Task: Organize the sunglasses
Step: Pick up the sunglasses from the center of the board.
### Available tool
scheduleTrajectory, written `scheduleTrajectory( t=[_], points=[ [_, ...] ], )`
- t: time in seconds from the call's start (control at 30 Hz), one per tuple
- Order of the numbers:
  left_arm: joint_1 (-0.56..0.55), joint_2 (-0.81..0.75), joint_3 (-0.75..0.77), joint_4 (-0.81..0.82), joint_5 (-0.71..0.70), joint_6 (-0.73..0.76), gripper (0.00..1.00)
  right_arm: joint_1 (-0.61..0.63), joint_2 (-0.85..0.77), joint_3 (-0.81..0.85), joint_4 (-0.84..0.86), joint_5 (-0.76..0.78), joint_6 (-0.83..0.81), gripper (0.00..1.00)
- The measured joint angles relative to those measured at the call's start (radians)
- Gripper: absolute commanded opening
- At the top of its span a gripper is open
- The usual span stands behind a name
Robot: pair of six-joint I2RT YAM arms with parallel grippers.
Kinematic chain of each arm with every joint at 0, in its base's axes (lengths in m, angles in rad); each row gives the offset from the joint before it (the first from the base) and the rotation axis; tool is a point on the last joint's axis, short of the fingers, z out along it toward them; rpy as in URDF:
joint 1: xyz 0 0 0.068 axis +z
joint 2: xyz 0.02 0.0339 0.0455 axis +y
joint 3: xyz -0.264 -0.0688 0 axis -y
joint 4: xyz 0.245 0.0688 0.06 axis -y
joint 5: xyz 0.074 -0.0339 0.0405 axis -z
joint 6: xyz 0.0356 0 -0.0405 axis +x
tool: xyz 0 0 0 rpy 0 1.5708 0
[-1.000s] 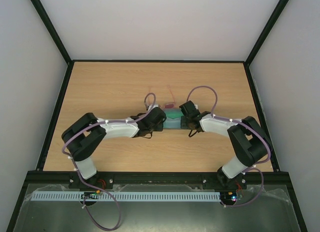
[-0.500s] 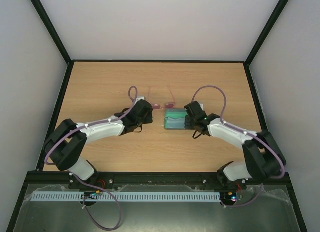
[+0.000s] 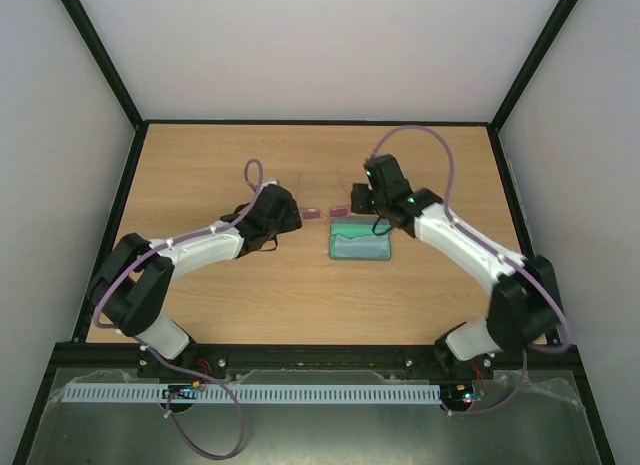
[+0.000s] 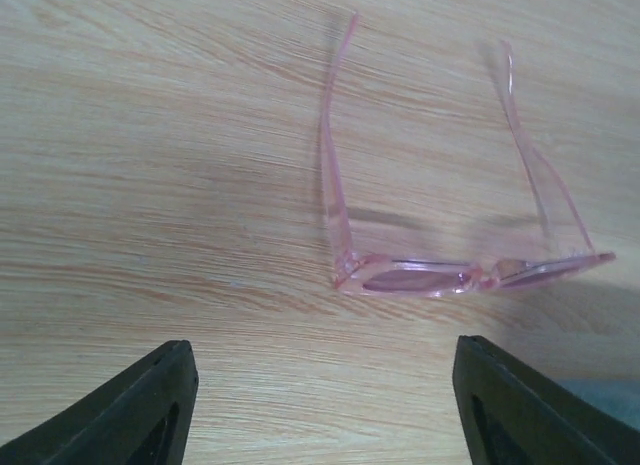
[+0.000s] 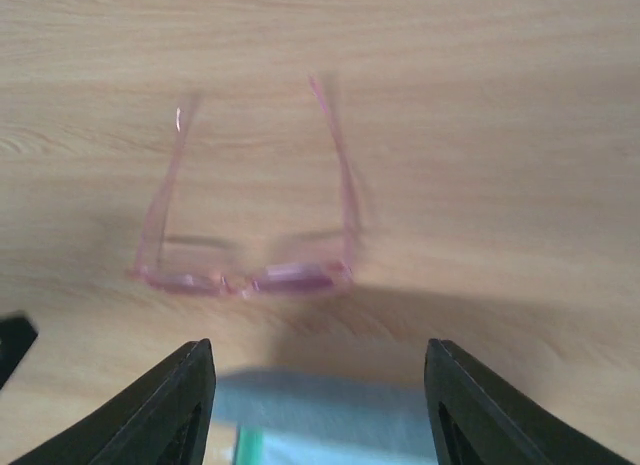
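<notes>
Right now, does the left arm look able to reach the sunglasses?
Probably yes. The left gripper stands open, and the sunglasses lie unfolded on the table just ahead of it with nothing between. The right gripper hovers close by, though.

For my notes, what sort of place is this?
Probably a robot lab bench: a wooden table walled in by white panels on a black frame, with sunglasses and a case laid out.
</notes>
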Motion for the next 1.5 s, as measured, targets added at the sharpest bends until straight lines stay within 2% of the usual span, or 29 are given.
scheduleTrajectory(
  t=[0.03, 0.07, 0.23, 0.47, 0.8, 0.93, 1.2, 1.4, 1.5],
  points=[
    [0.006, 0.000, -0.001, 0.001, 0.000, -0.005, 0.95, -0.003, 0.049, 0.040, 0.001, -0.011, -0.008, 0.62],
    [0.008, -0.003, -0.003, 0.001, -0.001, 0.002, 0.99, -0.006, 0.108, 0.089, 0.000, -0.020, -0.019, 0.63],
    [0.018, -0.052, -0.040, 0.000, 0.000, -0.008, 1.00, -0.029, 0.460, 0.380, -0.043, -0.057, -0.083, 0.65],
    [0.025, -0.109, -0.064, -0.002, 0.013, 0.001, 1.00, -0.044, 0.753, 0.630, -0.141, -0.047, -0.123, 0.65],
    [0.045, -0.120, -0.095, 0.008, 0.042, 0.016, 0.99, -0.044, 0.813, 0.649, -0.238, -0.035, -0.129, 0.62],
    [0.047, -0.120, -0.098, 0.012, 0.050, 0.017, 0.99, -0.044, 0.817, 0.649, -0.248, -0.039, -0.134, 0.51],
    [0.047, -0.120, -0.107, 0.025, 0.057, 0.016, 0.99, -0.044, 0.858, 0.668, -0.253, -0.042, -0.137, 0.37],
    [0.051, -0.120, -0.108, 0.025, 0.059, 0.017, 0.99, -0.044, 0.869, 0.686, -0.253, -0.044, -0.137, 0.15],
    [0.054, -0.121, -0.108, 0.025, 0.061, 0.017, 0.99, -0.044, 0.869, 0.689, -0.253, -0.045, -0.135, 0.07]
  ],
)
